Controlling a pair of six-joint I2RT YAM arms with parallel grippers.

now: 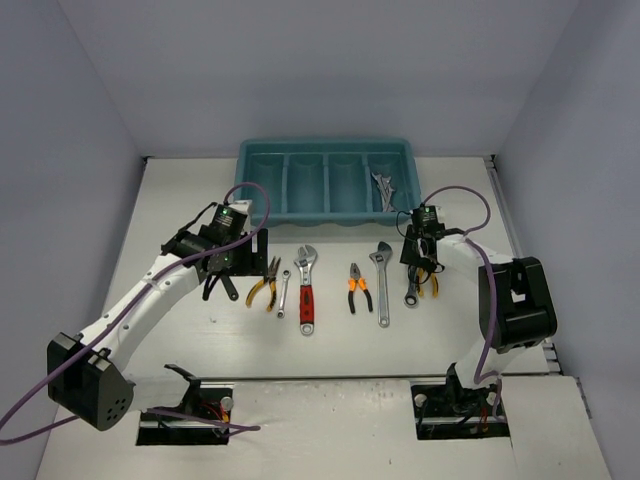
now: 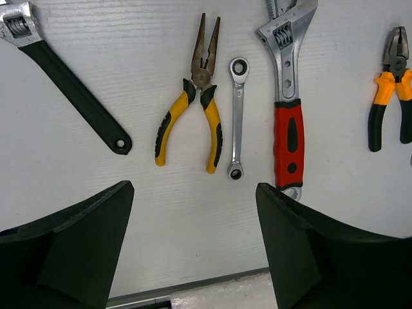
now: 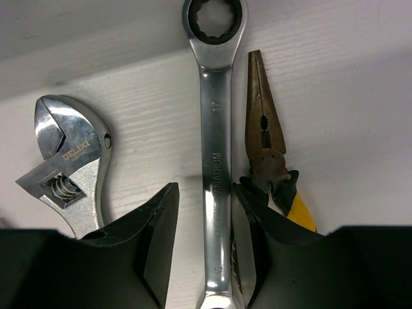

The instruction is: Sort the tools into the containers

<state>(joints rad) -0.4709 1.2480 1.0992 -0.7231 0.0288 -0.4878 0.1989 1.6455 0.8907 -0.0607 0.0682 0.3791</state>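
The teal tray (image 1: 322, 143) stands at the back, with silver spanners (image 1: 385, 186) in its rightmost compartment. Tools lie in a row in front of it. My right gripper (image 3: 206, 188) is down at the table, open, straddling the shaft of a silver ring spanner (image 3: 215, 129). Its right finger (image 3: 248, 219) touches the shaft and a gap shows at the left finger (image 3: 158, 219). Yellow-handled pliers (image 3: 267, 148) lie right of it and a silver adjustable wrench (image 3: 67, 167) lies left. My left gripper (image 2: 193, 190) hangs open and empty, left of the yellow pliers (image 2: 196, 103) and small spanner (image 2: 237, 116).
A black-handled wrench (image 2: 71, 87), a red-handled wrench (image 2: 288, 109) and orange pliers (image 2: 391, 84) also lie in the row. White walls close in the table on three sides. The arm bases (image 1: 460, 400) sit at the near edge.
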